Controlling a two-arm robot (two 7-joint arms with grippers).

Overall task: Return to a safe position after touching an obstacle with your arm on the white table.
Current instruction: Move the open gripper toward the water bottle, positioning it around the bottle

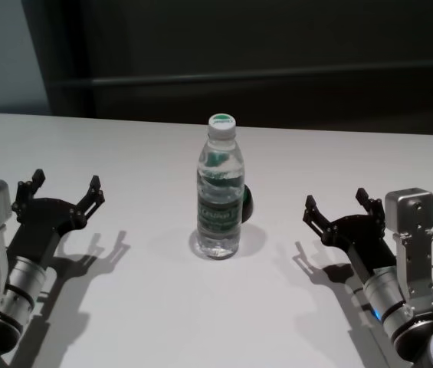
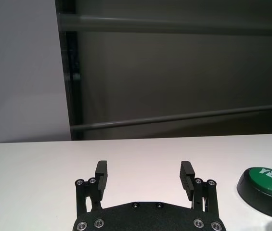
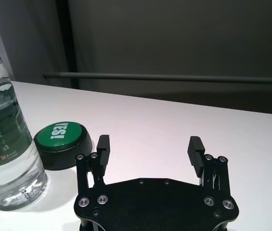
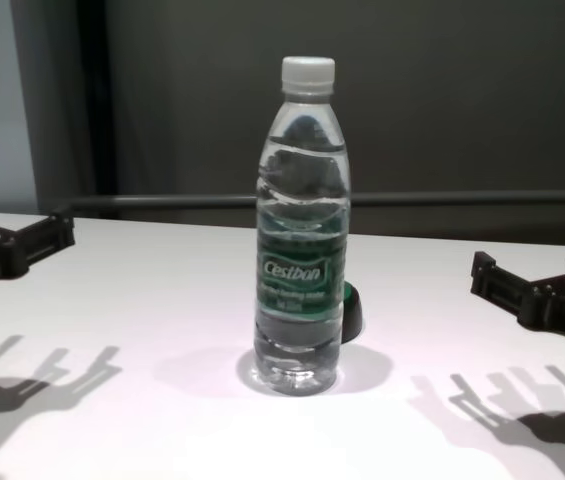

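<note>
The broad, smooth white counter (image 1: pixel 124 307) is matte enough to carry sharp shadows. At its middle the tall clear plastic water bottle (image 1: pixel 219 192) stands upright, ribbed, nearly full, with a white screw cap and green label. Narrow-based and top-heavy, it would likely tip or slide on this slick surface if either forearm swings inward. The black metal left tool (image 1: pixel 57 192) and right tool (image 1: pixel 337 208) hang well apart from it on either side, both released and empty. Just behind the bottle sits a small black-and-green domed plastic button (image 3: pixel 61 142).
</note>
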